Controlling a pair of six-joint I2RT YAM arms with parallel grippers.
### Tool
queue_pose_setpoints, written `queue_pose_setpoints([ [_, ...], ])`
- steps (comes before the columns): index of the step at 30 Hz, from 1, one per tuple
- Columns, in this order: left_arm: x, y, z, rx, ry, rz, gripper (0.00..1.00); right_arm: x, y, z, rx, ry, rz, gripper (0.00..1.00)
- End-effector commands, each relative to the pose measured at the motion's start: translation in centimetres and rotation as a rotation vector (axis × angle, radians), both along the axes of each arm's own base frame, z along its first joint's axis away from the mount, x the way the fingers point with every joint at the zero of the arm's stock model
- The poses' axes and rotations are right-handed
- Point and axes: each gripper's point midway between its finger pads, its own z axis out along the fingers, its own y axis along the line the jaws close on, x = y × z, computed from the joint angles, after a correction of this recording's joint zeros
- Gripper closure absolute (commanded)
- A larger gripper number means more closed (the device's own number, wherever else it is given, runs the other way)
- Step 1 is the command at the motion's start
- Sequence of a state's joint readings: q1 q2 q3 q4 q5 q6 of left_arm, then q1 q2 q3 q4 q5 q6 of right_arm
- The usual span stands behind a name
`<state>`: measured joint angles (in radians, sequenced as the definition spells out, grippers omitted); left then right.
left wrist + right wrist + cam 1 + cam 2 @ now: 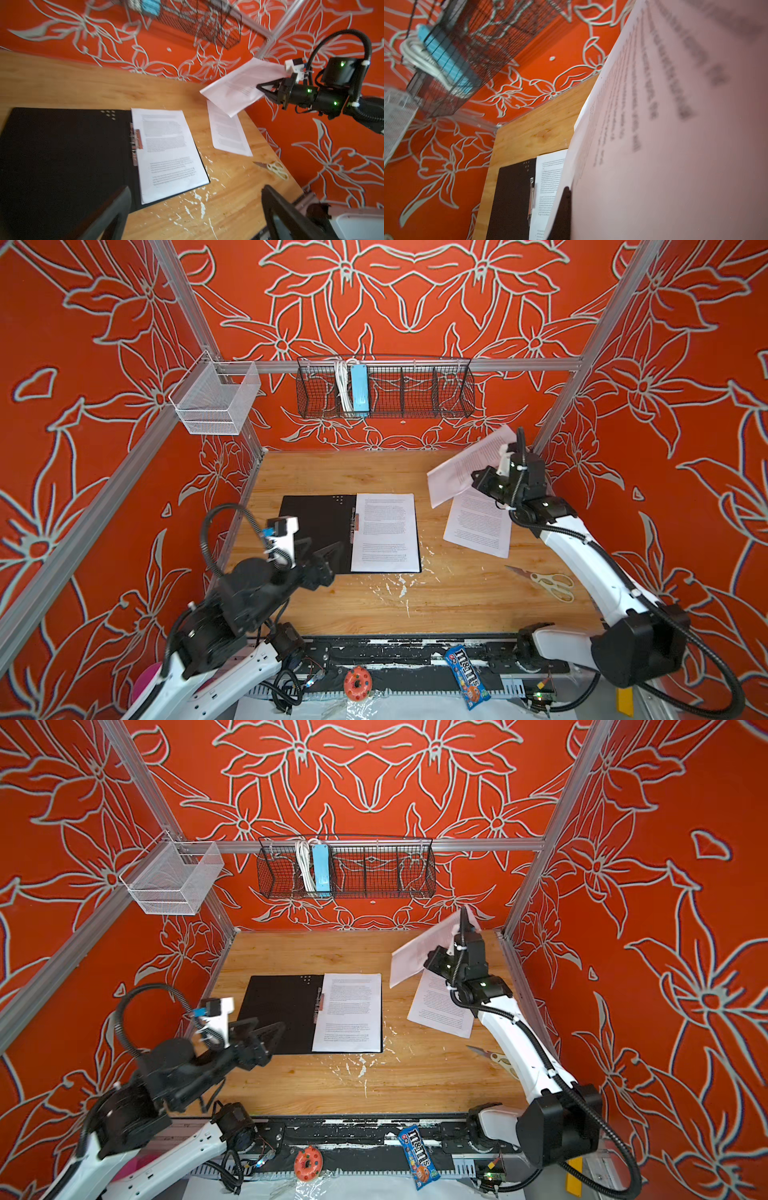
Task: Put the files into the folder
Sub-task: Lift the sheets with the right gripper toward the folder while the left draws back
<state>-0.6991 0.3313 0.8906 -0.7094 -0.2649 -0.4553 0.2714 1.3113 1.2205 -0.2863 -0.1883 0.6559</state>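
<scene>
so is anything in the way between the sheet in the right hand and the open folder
Nothing visible. The lifted sheet, held in the right hand, has only bare table between it and the folder. The scissors lie nearer the front, off that path.

Scissors (pixel 548 583) on table (pixel 332 472), near right. Black wire basket (pixel 415 393) w/ blue power strip (pixel 359 389) hung far centre; white mesh basket (pixel 216 400) far left. M&M's pack (pixel 467 676), toy donut (pixel 357 684) at near edge.

Left arm (pixel 232 676), seven o'clock in a top view: white shells, black joints. Left gripper (pixel 196 188) sports black triangular fingers (pixel 116 207). Right arm (pixel 582 564), four o'clock: ribbed black cable (pixel 351 32), white zip ties (pixel 365 62), green lights (pixel 309 90) glowing.
</scene>
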Motion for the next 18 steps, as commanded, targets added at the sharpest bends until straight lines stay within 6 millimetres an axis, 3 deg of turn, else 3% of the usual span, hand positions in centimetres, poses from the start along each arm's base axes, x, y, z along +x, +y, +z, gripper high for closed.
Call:
queue_pose_setpoints([
  [1, -0.1, 3.3, -3.9, 0.133, 0.058, 0.135, 0.02, -1.0, 4.6, -0.1, -0.076, 0.055, 0.182, 1.0],
  [7, -0.4, 2.0, -7.3, 0.181, 0.125, 0.06, 0.02, -2.6, 14.1, 2.4, -0.027, 0.074, 0.487, 1.0],
  [11, -0.4, 1.9, -7.7, 0.191, 0.121, 0.054, 0.02, -3.8, 18.3, 4.6, 0.107, 0.086, 0.649, 1.0],
  [15, 0.0, 2.3, -7.9, 0.205, 0.125, 0.084, 0.02, -4.7, 19.8, 5.7, 0.218, 0.084, 0.738, 1.0],
  [18, 0.2, 1.9, -8.3, 0.221, 0.145, 0.074, 0.02, -3.6, 18.5, 2.9, 0.215, 0.144, 0.716, 1.0],
])
